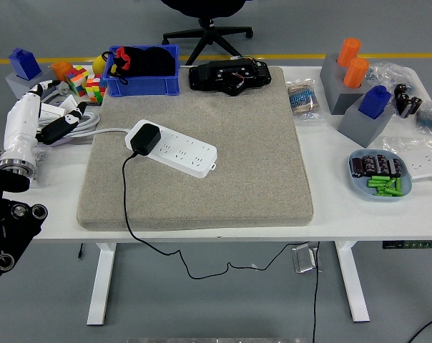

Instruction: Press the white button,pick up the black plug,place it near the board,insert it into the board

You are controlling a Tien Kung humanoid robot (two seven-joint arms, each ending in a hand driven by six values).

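Note:
A white power strip lies on the grey mat, slanted from upper left to lower right. The black plug sits in the strip's left end, its black cable running down over the mat's front edge. My left hand, white with black fingers, is at the table's left edge, off the mat and well left of the strip; its fingers are relaxed and hold nothing. The right arm is out of view.
A blue bin and a black device stand at the back. Colour cubes and a coiled white cable lie by my left hand. Grey blocks with orange and blue pieces and a blue plate are on the right.

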